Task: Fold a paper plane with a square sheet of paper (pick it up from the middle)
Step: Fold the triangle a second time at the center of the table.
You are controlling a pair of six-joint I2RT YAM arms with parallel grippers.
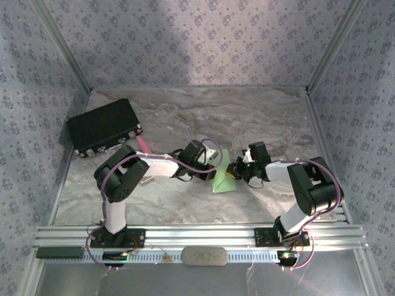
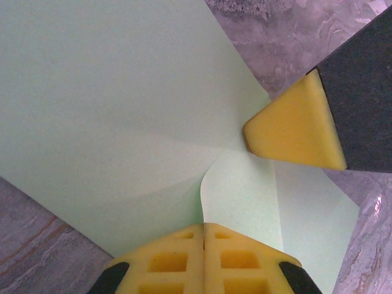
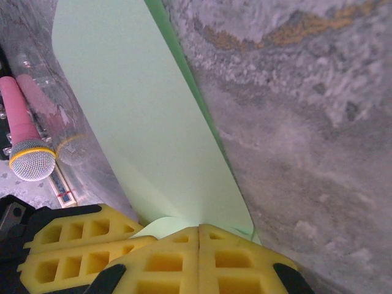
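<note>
Paper (image 1: 222,180): creased, at centre of table (image 1: 185,123).
Left gripper (image 2: 204,242): jaws clamped on paper edge.
Right gripper (image 3: 199,242): jaws clamped on paper.
Right wrist view: pink microphone (image 3: 27,144) at left.

The paper (image 2: 110,110) is pale green, pincer pads (image 2: 294,131) yellow, table (image 1: 247,117) grey-marbled, box (image 1: 102,126) black, walls (image 1: 185,43) floral.

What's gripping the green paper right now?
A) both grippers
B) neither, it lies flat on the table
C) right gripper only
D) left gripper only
A: the left gripper and the right gripper are each shut with the paper coming out from between the fingers, as each wrist view shows.
</note>
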